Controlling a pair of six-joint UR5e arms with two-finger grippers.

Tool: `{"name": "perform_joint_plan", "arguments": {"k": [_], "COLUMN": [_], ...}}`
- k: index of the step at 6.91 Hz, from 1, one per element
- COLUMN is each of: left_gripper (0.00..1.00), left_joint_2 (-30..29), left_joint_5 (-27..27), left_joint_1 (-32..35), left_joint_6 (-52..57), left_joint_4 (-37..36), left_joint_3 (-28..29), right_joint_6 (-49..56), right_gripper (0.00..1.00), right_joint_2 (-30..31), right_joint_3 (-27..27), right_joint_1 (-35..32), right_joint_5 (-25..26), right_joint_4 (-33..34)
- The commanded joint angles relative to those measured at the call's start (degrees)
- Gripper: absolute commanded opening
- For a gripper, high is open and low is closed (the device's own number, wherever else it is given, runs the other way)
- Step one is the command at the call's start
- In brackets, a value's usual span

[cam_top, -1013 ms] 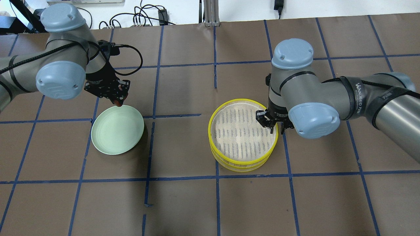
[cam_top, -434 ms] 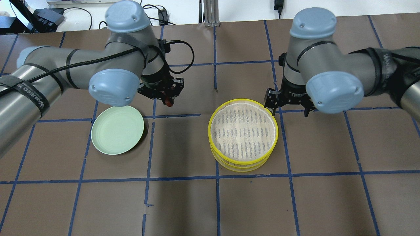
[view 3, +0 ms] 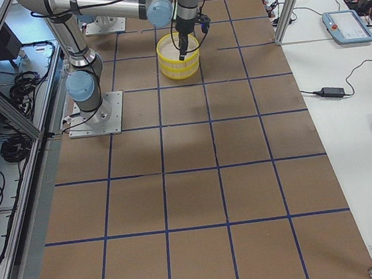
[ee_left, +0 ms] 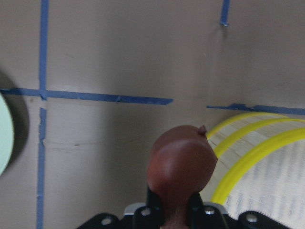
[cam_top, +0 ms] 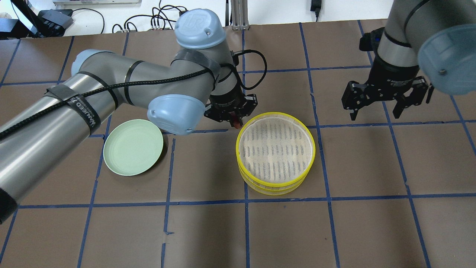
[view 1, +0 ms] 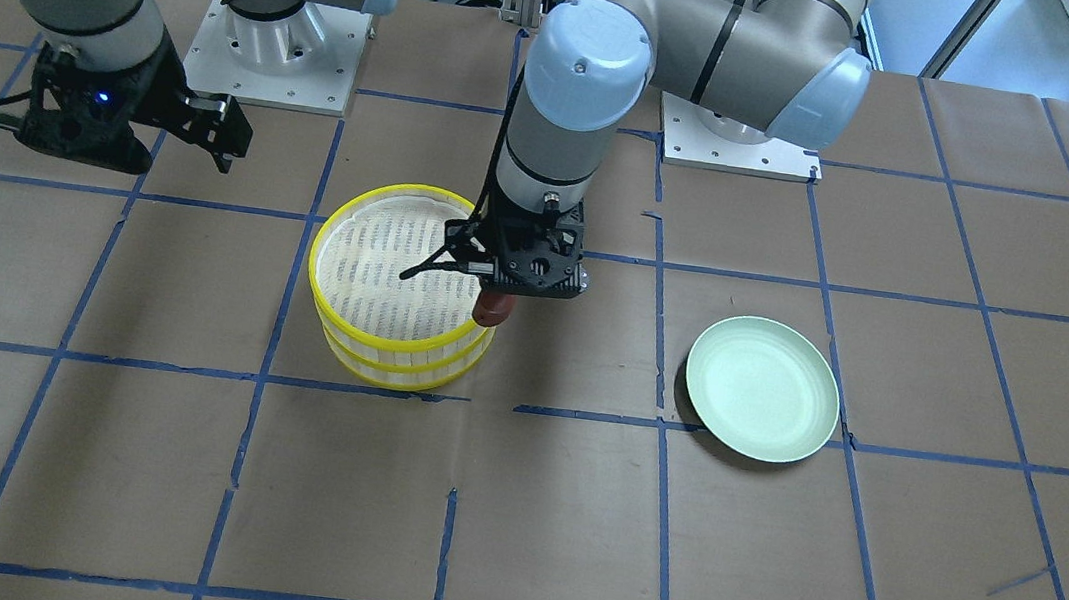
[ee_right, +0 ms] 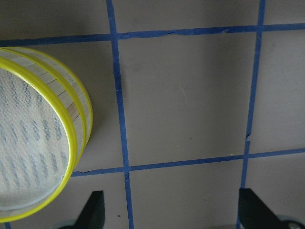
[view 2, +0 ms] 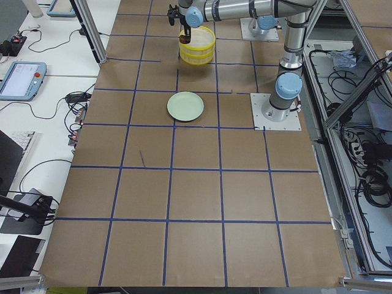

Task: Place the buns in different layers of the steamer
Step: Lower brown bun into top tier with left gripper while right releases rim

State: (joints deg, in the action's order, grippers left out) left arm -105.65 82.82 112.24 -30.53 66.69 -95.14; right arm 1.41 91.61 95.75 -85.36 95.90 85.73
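Dark reddish-brown oval bun is pinched btwn the narrowed fingers of the L gripper. It is held up off the brown paper-covered table w/ blue tape grid. The bun is seen just beside the stack of two round shallow trays w/ yellow rims & cream slatted walls, at the rim on the side facing the pale green round plate. In the L wrist view the bun's edge overlaps the yellow rims, while most of it is over bare paper. Whether bun & rim touch can't be told.

The top tray's white slotted mesh floor is shown w/ nothing on it. The lower tray's inside is hidden by the one above.

R gripper is held well apart from the stack, over the table on the side opposite the plate. Its fingers are spread wide & nothing is gripped. The plate is lying flat on the table, well apart from the stack.
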Motion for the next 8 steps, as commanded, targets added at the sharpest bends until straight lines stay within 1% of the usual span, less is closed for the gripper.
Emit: {"name": "perform_joint_plan", "arguments": {"k": [1,2,3,4,5,7,8], "left_gripper": [0.29,0.29,0.3,0.3,0.32,0.38,0.42], "left_joint_2": [-3.8,-5.3,-6.0,-5.9,-4.8,-5.0,-4.0], "left_joint_5": [0.3,0.5,0.7,2.1,4.8,5.0,5.1], "left_joint_1": [5.3,7.2,7.8,7.9,8.0,7.9,7.9], "left_joint_6": [-8.8,-9.8,-9.7,-9.7,-9.6,-9.5,-9.3], "left_joint_4": [-5.0,-5.4,-5.2,-4.6,-0.9,-0.2,0.2], "left_joint_3": [0.9,1.6,1.8,0.9,0.9,0.7,0.6], "right_joint_6": [0.6,-0.3,-0.4,-0.4,-0.4,-0.4,-0.5], "right_gripper": [1.0,1.0,1.0,1.0,1.0,1.0,1.0], "right_joint_2": [1.5,1.3,0.9,0.8,0.7,0.7,0.7], "right_joint_3": [-7.2,-9.8,-9.9,-9.7,-9.7,-9.8,-9.7], "right_joint_1": [0.4,-0.3,-1.0,-1.0,-1.0,-1.0,-1.0], "right_joint_5": [-2.9,-4.8,-4.9,-4.8,-4.7,-4.6,-4.6], "right_joint_4": [-2.6,-2.7,-2.5,-2.5,-2.3,-2.0,-1.8]}}
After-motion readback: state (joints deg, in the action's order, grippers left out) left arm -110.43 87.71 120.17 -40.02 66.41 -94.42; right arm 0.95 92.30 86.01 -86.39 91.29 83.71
